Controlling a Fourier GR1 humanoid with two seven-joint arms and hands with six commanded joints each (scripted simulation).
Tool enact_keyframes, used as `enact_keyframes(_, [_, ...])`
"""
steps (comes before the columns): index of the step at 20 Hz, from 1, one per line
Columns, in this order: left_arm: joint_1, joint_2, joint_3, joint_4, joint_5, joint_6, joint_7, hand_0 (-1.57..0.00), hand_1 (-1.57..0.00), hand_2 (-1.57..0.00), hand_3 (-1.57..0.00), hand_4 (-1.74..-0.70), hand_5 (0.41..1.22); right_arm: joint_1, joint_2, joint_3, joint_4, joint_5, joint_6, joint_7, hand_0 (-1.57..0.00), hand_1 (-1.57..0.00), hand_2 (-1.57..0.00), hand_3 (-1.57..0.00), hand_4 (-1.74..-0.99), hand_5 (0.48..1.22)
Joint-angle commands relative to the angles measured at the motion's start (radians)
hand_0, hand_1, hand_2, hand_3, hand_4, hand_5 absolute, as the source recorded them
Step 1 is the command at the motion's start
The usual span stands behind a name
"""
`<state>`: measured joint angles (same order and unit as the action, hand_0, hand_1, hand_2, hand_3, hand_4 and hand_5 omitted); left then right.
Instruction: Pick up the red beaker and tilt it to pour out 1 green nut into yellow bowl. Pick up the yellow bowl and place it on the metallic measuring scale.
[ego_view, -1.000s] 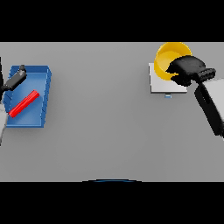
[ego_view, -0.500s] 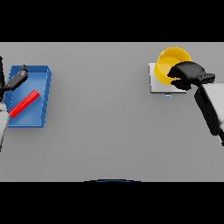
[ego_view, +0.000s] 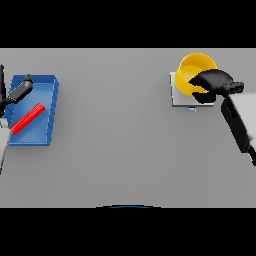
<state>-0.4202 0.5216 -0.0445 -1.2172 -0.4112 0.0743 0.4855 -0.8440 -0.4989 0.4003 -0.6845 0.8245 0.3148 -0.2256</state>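
The yellow bowl (ego_view: 192, 70) sits on the metallic measuring scale (ego_view: 179, 98) at the table's far right. My right hand (ego_view: 214, 81) covers the bowl's near right rim, its fingers curled over the edge. The red beaker (ego_view: 28, 118) lies on its side in a blue tray (ego_view: 46, 135) at the far left. My left hand (ego_view: 19, 90) shows at the left edge, over the tray's back corner, fingers straight and holding nothing. No green nut can be seen.
The scale has a small blue mark (ego_view: 192, 109) at its front edge. My right forearm (ego_view: 240, 122) slants in from the right edge. Grey table (ego_view: 115, 130) lies between the tray and the scale.
The yellow bowl has come down a little towards me onto the scale, with my right hand still on it. My left hand has barely shifted.
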Motion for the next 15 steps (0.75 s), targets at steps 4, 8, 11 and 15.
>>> enact_keyframes(4, [-0.001,-0.007,0.0,0.002,0.001,0.004,0.013,0.0,0.0,0.0,0.0,-0.72,0.663,-0.011,-0.002,0.02,0.003,0.014,0.006,-0.041,-0.26,-0.23,-0.3,-0.46,-1.554,0.891])
enact_keyframes(8, [-0.016,-0.003,0.003,0.021,0.001,0.004,-0.007,0.0,0.0,0.0,0.0,-0.73,0.664,-0.012,0.004,0.011,0.032,0.014,-0.031,-0.06,-0.11,-0.09,-0.12,-0.33,-1.537,0.822])
enact_keyframes(11, [-0.009,-0.003,-0.002,0.002,-0.001,-0.001,0.006,0.0,0.0,0.0,0.0,-0.72,0.664,-0.008,0.005,0.008,0.032,0.009,-0.015,-0.048,-0.05,-0.05,-0.06,-0.24,-1.518,0.786])
enact_keyframes(15, [-0.013,-0.003,0.003,0.014,0.002,0.002,-0.004,0.0,0.0,0.0,0.0,-0.73,0.665,-0.01,0.004,0.004,0.032,0.003,0.014,-0.011,-0.02,-0.02,-0.03,-0.15,-1.478,0.738])
